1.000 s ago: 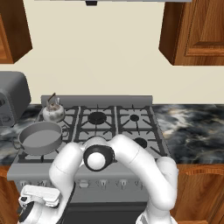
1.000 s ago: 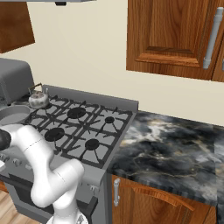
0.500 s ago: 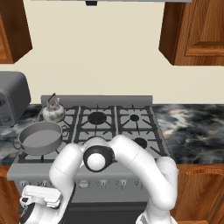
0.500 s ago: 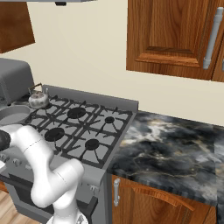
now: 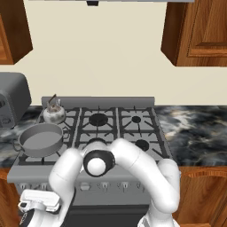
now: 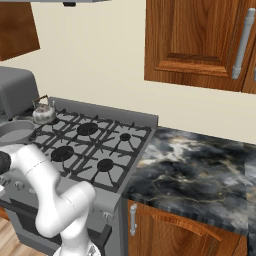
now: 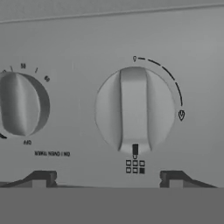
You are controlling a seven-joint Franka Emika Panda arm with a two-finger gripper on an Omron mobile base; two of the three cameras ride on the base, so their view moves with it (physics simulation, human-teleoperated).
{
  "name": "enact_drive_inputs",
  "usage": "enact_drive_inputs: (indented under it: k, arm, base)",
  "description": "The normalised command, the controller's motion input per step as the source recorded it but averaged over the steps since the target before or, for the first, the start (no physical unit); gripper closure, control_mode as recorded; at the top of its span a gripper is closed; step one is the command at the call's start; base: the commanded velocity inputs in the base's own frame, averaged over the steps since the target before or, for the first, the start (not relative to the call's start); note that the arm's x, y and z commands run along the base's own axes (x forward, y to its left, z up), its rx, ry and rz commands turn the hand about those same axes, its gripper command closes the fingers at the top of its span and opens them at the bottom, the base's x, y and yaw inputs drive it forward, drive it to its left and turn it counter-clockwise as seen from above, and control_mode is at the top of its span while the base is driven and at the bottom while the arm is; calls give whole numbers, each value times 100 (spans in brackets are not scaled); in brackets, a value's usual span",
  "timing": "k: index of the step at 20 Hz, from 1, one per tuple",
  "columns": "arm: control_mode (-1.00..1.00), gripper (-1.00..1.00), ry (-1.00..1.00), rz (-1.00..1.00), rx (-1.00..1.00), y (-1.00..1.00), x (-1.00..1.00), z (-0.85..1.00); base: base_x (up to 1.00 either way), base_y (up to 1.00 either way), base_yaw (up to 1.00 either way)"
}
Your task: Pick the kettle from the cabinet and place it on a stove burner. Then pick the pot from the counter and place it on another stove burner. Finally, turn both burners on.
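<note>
The small silvery kettle (image 5: 54,114) (image 6: 44,113) stands on the stove's rear left burner. In front of it the wide grey pot (image 5: 41,139) (image 6: 12,131) sits on the front left burner. My arm bends down over the stove's front edge to the control panel at the lower left. In the hand view my gripper (image 7: 107,178) is open and faces a round grey knob (image 7: 133,109). The knob's bar stands vertical. The fingertips (image 7: 41,177) sit wide apart below the knob and hold nothing.
A second knob (image 7: 19,104) sits to the left on the same panel. A grey microwave (image 5: 11,97) stands left of the stove (image 5: 137,128). Marbled counter (image 6: 195,165) runs to the right, below the wall cabinet (image 6: 195,40) with its bar handle (image 6: 242,44).
</note>
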Motion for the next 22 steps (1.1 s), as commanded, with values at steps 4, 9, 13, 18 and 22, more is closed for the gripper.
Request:
enact_drive_inputs:
  k: [4,9,13,18,22]
  arm:
    - [-100,-100,-3,0,0,0,-33,-1]
    - [-100,-100,0,0,-1,0,-3,-7]
    - [-100,-100,0,0,0,-5,4,-6]
    - [-100,-100,0,0,0,0,16,-12]
    - [-100,-100,0,0,0,0,23,-9]
  base:
    - [0,0,0]
    - [0,0,0]
    - [0,0,0]
    - [0,0,0]
    - [0,0,0]
